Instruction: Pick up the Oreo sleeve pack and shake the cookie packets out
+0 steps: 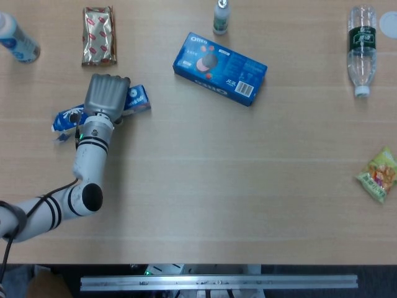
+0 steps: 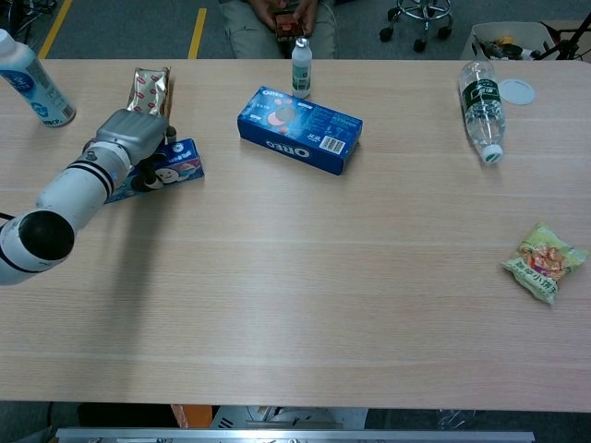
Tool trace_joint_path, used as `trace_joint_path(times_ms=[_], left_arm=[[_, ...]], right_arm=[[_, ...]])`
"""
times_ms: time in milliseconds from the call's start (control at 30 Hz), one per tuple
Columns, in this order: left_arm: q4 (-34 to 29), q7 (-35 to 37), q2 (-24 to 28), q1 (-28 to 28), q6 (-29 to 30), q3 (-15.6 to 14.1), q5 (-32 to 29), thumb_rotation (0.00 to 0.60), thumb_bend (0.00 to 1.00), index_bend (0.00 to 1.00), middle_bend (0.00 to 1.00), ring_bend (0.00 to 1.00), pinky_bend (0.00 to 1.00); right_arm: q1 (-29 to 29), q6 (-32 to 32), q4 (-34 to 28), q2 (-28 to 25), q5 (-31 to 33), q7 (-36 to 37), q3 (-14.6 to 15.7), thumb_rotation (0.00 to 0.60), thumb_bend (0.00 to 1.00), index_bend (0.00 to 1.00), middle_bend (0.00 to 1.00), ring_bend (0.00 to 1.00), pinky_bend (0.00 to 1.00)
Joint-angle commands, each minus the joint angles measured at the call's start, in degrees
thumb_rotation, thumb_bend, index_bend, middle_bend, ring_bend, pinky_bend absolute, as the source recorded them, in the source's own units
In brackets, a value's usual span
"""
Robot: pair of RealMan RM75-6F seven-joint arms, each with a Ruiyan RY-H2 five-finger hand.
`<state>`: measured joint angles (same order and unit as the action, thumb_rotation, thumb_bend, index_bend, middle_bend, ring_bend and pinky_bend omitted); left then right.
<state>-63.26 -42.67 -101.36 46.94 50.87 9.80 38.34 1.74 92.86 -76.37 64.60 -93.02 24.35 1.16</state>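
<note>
Fingers of the left hand (image 1: 107, 94) curl down over the Oreo sleeve pack (image 1: 134, 100), gripping it where it lies flat on the counter (image 1: 198, 180); both ends of the pack stick out from under the hand. Well off to the hand's right lies a blue Oreo box (image 1: 219, 61). The right hand is out of sight.

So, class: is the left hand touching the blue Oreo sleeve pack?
Touching. In the chest view the left hand is wrapped over the Oreo sleeve pack, with no gap showing.
</note>
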Motion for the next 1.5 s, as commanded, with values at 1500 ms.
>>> trace_joint_path(times_ms=[1500], left_arm=[[-22.5, 18.0, 1.9, 4.3, 6.1, 10.8, 1.7, 0.600, 0.15, 0.46, 0.44, 0.43, 0.59]], right_arm=[[-0.7, -1.7, 1.1, 0.9, 0.0, 0.7, 0.3, 0.600, 0.30, 0.73, 0.68, 0.71, 0.72]])
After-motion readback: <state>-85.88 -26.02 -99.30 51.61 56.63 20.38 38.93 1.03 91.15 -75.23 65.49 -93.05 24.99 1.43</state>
